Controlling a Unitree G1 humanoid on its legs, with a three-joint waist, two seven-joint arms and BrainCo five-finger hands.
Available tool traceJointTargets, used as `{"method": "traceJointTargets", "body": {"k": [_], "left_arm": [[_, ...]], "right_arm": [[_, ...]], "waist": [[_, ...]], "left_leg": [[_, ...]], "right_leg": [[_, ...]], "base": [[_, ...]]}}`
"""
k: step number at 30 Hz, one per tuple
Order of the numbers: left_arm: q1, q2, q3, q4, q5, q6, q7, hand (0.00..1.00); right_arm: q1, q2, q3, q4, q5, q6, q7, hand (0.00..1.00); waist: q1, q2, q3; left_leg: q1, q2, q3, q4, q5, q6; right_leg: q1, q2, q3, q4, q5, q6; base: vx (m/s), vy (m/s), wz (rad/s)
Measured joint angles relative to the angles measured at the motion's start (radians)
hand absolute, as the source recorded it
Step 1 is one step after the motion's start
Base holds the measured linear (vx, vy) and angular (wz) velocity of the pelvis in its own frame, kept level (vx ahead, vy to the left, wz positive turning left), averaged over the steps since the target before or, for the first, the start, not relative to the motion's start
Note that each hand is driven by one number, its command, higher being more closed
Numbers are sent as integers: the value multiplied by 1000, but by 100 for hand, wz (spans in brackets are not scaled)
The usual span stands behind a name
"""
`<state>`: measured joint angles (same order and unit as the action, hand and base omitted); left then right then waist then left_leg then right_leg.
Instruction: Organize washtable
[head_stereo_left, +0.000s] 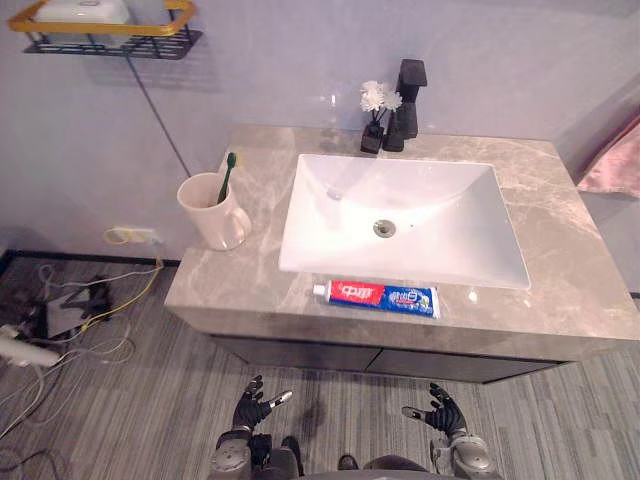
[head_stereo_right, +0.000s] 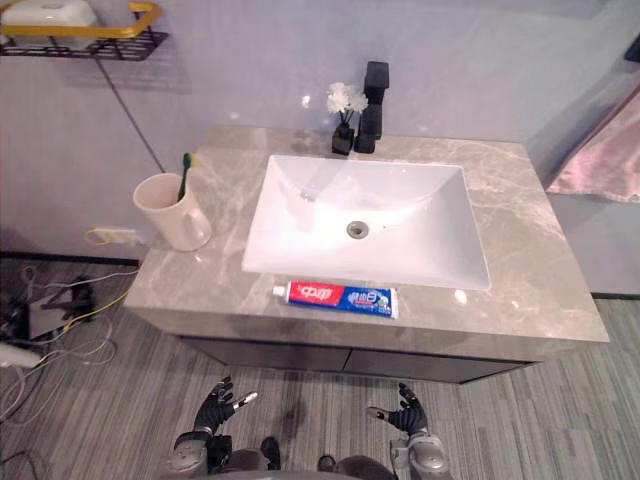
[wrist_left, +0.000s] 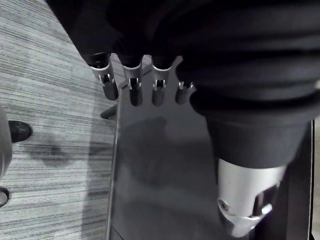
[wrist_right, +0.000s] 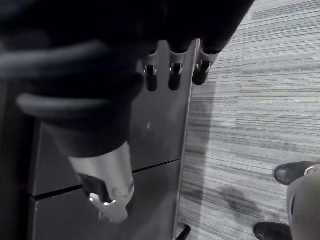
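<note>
Toothpaste (head_stereo_left: 375, 297) lying far ahead of fingers | left hand (head_stereo_left: 252, 410) splayed open, empty | right hand (head_stereo_left: 441, 412) splayed open, empty

The table (head_stereo_left: 570, 290) is polished beige stone with marble-like veining. Its sink (head_stereo_left: 450, 230) is glossy white ceramic. Behind the sink stands a matt black faucet (head_stereo_left: 408, 100). In front of the sink lies a shiny plastic toothpaste tube (head_stereo_left: 375, 296), and to its left a smooth, matt cream cup (head_stereo_left: 208, 215).

- A red-and-blue toothpaste tube (head_stereo_left: 375, 297) lies flat at the near edge of the marble counter (head_stereo_left: 560, 250), white cap pointing left.
- A green toothbrush (head_stereo_left: 227, 178) leans in a cream cup (head_stereo_left: 210, 215), upright at the counter's left edge.
</note>
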<state>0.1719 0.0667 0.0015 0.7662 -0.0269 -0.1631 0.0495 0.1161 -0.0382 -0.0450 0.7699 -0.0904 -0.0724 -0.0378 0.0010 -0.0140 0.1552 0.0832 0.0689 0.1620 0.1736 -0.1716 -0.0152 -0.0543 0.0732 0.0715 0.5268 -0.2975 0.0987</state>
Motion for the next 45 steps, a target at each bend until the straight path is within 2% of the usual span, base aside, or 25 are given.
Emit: {"method": "traceJointTargets", "body": {"k": [1,3,4,5,8,11,16,22,25,29,38,39,45], "left_arm": [[-9,6,0,12,0,0,6,0],[-26,10,0,29,0,0,16,0],[-22,20,1,31,-1,0,17,0],[-26,24,2,54,-1,1,18,0],[-10,-19,1,71,-1,1,17,0],[3,-24,2,72,-1,0,17,0],[3,-23,3,94,-1,1,17,0],[-3,-7,4,108,0,0,17,0],[-3,8,6,113,0,0,18,0],[-4,26,11,125,-1,0,18,0],[0,36,46,126,0,0,18,0],[5,76,91,108,0,1,18,0],[5,76,90,108,0,2,18,0]], "right_arm": [[-2,-2,8,4,-7,0,1,0],[-1,-5,8,4,-15,0,1,0],[6,-7,8,4,-18,-1,1,0],[7,-19,4,21,-18,-4,-1,0],[13,-60,0,60,-17,-4,-5,0],[24,-67,-37,81,-15,-4,-6,0],[24,-68,-66,107,3,-6,-6,0],[16,-67,-82,157,22,-6,-4,0],[7,-64,-84,160,24,-6,-4,0],[2,-62,-87,191,24,-6,-5,0],[20,-80,-121,191,19,-4,-5,0],[-41,-146,-149,196,-8,5,-4,0],[-40,-146,-149,197,-7,5,-4,0]], "waist": [[6,4,2],[5,3,2],[4,-13,-4],[7,-19,-3],[9,24,-14],[9,41,-26],[10,37,-28],[12,20,-35],[12,19,-36],[14,-2,-40],[10,-2,-41],[9,12,-62],[9,12,-62]], "left_leg": [[8,2,-11,-3,-6,7],[7,13,-32,1,-9,2],[2,6,-39,20,-21,-16],[6,5,-60,45,-52,-33],[19,37,-73,47,-54,-35],[40,52,-82,15,-49,-43],[54,43,-86,-1,-41,-52],[50,-5,-92,-2,-11,-25],[45,-11,-96,-29,-11,-25],[45,-18,-104,-76,15,-11],[42,-23,-112,-110,17,-20],[70,-52,-141,-102,1,6],[72,-52,-142,-102,2,6]], "right_leg": [[-36,-50,-92,36,-33,-59],[-67,-85,-129,-6,-39,-76],[-65,-115,-129,-132,51,-62],[-41,-122,-126,-160,69,-73],[12,-90,-140,-229,86,-87],[52,-69,-147,-296,112,-92],[88,-74,-149,-356,148,-82],[139,-110,-144,-465,227,-58],[139,-112,-137,-503,266,-51],[139,-122,-136,-549,314,-46],[134,-126,-123,-593,320,-39],[135,-145,-141,-526,283,-22],[137,-146,-145,-529,284,-22]], "base": [[71,-20,-3],[90,-74,18],[187,-139,34],[201,-134,28],[125,-111,6],[67,-56,4],[6,45,2],[-59,90,0],[-125,77,-4],[-161,17,2],[-84,-1,-6],[0,-3,3],[0,0,0]]}}
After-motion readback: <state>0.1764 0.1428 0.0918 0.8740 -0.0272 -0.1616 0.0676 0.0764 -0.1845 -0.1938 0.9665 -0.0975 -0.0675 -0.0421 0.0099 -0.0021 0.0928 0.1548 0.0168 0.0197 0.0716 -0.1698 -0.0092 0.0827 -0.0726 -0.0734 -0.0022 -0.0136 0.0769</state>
